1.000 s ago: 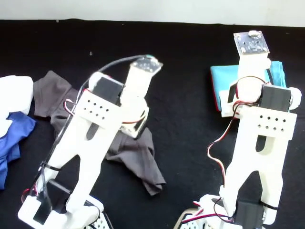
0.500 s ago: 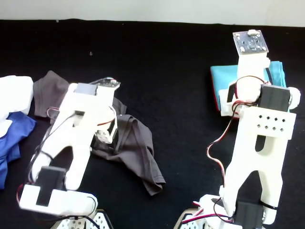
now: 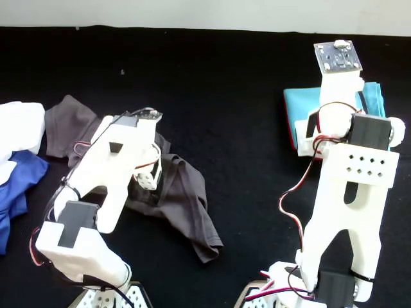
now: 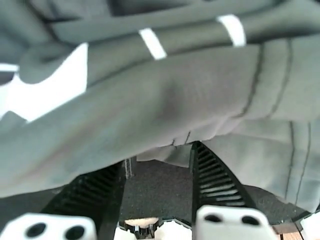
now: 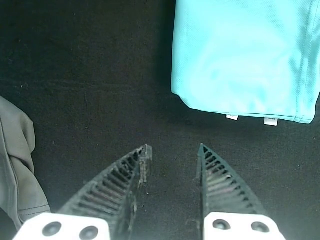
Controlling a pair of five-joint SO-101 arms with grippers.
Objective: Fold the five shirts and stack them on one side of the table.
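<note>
Item: the crumpled dark grey knit shirt (image 3: 183,199) lies bunched on the black table cover (image 3: 244,70), left of centre in the high view and partly under the left arm. Judged light and limp, w/ no stiffness. It will sag and drag when lifted, and a single layer may slip off the ribbed pads. You should pinch at a stitched hem or seam, not mid-panel, and expect extra folds to come up w/ it. The left gripper (image 4: 160,162) is low at the shirt, jaws part open, a hem edge draped just over the fingertips, nothing clamped yet. Outward: a white garment (image 3: 19,128) and a blue garment (image 3: 16,186) sit heaped at the table's left edge, just beside the grey shirt. Opp. side: the folded turquoise shirt (image 5: 240,55) lies flat, prob. the start of the stack. The right gripper (image 5: 173,150) hangs over bare cover near the turquoise shirt's folded edge, jaws apart and empty. Risk: snagging a 2nd layer of the grey shirt.
</note>
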